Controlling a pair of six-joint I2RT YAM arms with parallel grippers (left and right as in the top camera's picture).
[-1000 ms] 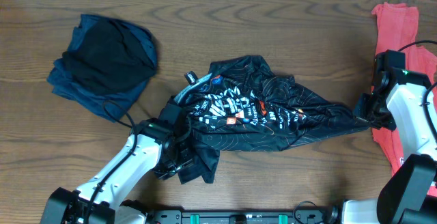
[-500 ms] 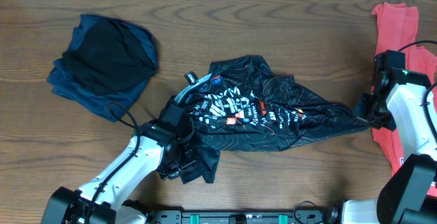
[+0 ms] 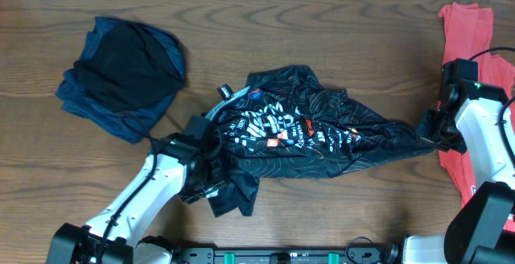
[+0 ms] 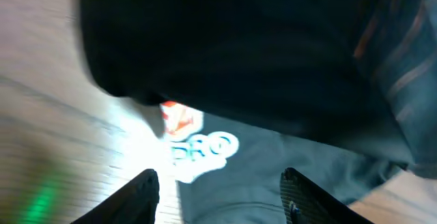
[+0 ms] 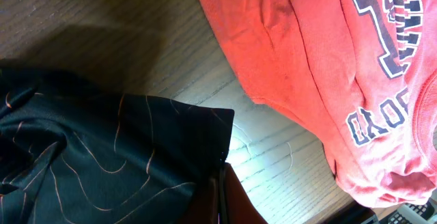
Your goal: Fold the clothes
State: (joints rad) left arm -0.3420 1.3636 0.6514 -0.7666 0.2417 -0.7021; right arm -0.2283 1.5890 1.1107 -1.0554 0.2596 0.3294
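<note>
The clothes' black jersey, with white lettering and thin orange lines, lies crumpled at mid-table. My left gripper sits over its lower-left flap. In the blurred left wrist view the fingers stand apart, with the jersey lying slack under and between them, so my left gripper is open. My right gripper is shut on the jersey's stretched right corner. In the right wrist view the jaws of my right gripper pinch the jersey at its hem.
A coral-red T-shirt with navy lettering lies at the right edge, beside and under the right arm; it also fills the right wrist view as the T-shirt. A navy and black garment pile sits at the back left. The wooden table shows between them.
My left gripper opened further, and its wrist shifted slightly away from the front edge. The jersey's lower-left flap stays on the table. The right arm has not moved.
</note>
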